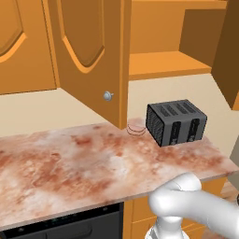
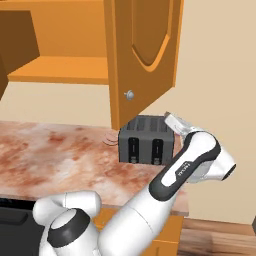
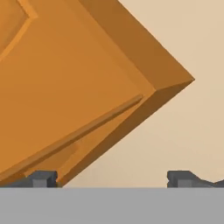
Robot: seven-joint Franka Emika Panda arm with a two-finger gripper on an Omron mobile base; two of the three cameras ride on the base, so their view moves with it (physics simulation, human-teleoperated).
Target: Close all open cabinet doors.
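The counter (image 1: pixel 70 163), w/ a red-brown marbled top, runs across the left base view under the wall cabinets. Above it one open cabinet door (image 1: pixel 88 51) swings out over the counter, its round silver knob (image 1: pixel 108 96) near the lower edge; behind it the cabinet shelf (image 1: pixel 163 63) is exposed. A closed door (image 1: pixel 21 44) sits to the left of the open one. In the right base view the same open door (image 2: pixel 142 50) hangs at an angle, just above the toaster (image 2: pixel 145 142). The toaster is black, w/ slots on top, and stands at the right part of the counter. The gripper (image 3: pixel 111 179) is released, fingers wide apart, nothing between them; in the hand view a lower corner of the door is close in front of it.
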